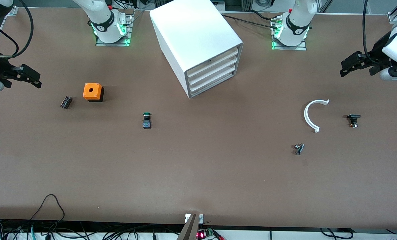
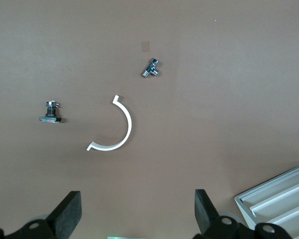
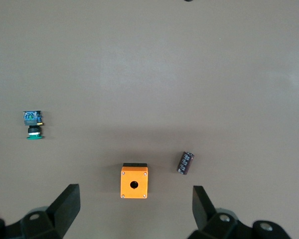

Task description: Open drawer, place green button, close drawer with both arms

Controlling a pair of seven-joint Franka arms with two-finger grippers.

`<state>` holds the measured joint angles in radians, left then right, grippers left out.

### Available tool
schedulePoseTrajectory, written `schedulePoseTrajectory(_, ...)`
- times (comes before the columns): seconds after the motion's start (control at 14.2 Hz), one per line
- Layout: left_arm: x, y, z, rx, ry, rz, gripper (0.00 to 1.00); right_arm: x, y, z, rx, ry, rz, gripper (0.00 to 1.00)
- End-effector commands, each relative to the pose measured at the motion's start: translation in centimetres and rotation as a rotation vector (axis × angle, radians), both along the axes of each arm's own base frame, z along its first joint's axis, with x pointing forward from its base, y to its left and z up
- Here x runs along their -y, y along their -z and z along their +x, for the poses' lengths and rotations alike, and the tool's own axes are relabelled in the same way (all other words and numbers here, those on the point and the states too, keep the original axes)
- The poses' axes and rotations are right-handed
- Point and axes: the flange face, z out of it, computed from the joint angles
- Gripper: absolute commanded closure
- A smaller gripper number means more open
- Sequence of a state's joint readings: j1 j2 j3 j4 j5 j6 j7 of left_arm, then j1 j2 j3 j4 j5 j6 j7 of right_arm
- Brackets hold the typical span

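Brown table [image 1: 198, 180], green-capped button [image 1: 146, 120] lying sideways

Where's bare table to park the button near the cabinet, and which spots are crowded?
Bare: the stretch in front of the cabinet, between the button and the white arc, and the whole strip nearer the front camera. Crowded: around the arc, with the metal fitting and black-capped part; also by the orange box and dark cylinder.
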<state>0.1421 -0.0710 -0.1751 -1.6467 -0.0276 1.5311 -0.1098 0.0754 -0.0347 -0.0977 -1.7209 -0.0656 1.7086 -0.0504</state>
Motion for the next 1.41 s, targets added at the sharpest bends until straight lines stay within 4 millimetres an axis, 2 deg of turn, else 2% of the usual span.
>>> schedulePoseTrajectory(0.0,0.5,-0.3,-0.2,-0.014,0.051,0.011,0.00,0.2,-0.7,-0.2,-0.001,-0.008,0.015,0.00)
schedulePoseTrajectory(0.21,0.1,-0.8,0.1,-0.011,0.044,0.008,0.00,0.2,-0.7,-0.2,-0.003,-0.011,0.015,0.00)
schedulePoseTrajectory(0.63,0.6,-0.9,0.1,-0.010,0.042,0.008,0.00,0.1,-0.1,0.1,-0.012,-0.005,0.014,0.00)
schedulePoseTrajectory(0.91,2.2,-1.4,0.0,-0.001,0.064,0.006,0.00,-2.3,1.4,0.2,-0.074,-0.060,0.001,0.00)
schedulePoseTrajectory(1.06,2.0,-1.4,0.1,-0.001,0.066,0.002,0.00,-3.2,2.2,0.4,-0.096,-0.065,0.000,0.00)
schedulePoseTrajectory(1.2,1.9,3.1,1.8,-0.123,0.072,0.000,0.00,-3.4,3.0,0.7,-0.110,-0.067,0.011,0.00)
schedulePoseTrajectory(1.27,2.8,4.8,2.3,-0.175,0.093,0.001,0.00,-3.7,3.6,0.9,-0.121,-0.069,0.016,0.00)
schedulePoseTrajectory(1.34,3.4,8.0,3.1,-0.242,0.109,-0.008,0.00,-4.3,3.7,0.9,-0.123,-0.080,0.016,0.00)
